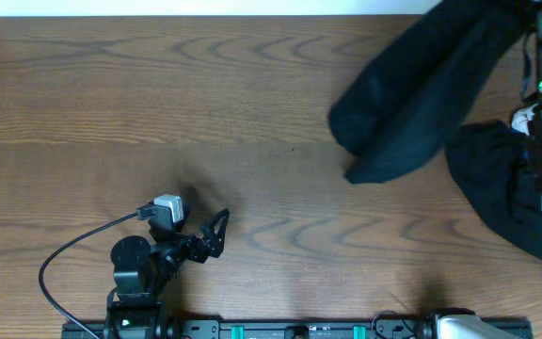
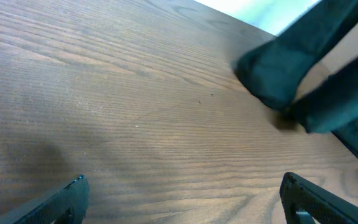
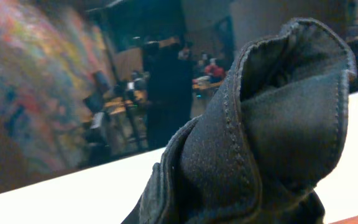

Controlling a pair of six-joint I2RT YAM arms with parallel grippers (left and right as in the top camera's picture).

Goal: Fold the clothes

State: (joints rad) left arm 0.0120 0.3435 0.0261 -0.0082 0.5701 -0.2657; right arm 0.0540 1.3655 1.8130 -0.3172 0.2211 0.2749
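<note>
A black garment point(image 1: 412, 99) hangs slanting from the far right corner, its lower folds hanging above the wooden table point(image 1: 158, 113). More black fabric point(image 1: 497, 188) lies heaped by the right edge. My right arm point(image 1: 540, 89) stands over it. In the right wrist view bunched black cloth point(image 3: 260, 149) with a stitched hem fills the space at the jaws and hides the fingers, so the gripper is shut on it. My left gripper point(image 1: 216, 228) sits low near the front left, open and empty point(image 2: 182, 186). The black garment point(image 2: 284, 68) hangs well ahead of it, to the right.
A black cable point(image 1: 64, 259) loops from the left arm's base point(image 1: 132, 273) across the front left of the table. A rail point(image 1: 299, 330) runs along the front edge. Bare wood stretches between the left gripper and the clothes.
</note>
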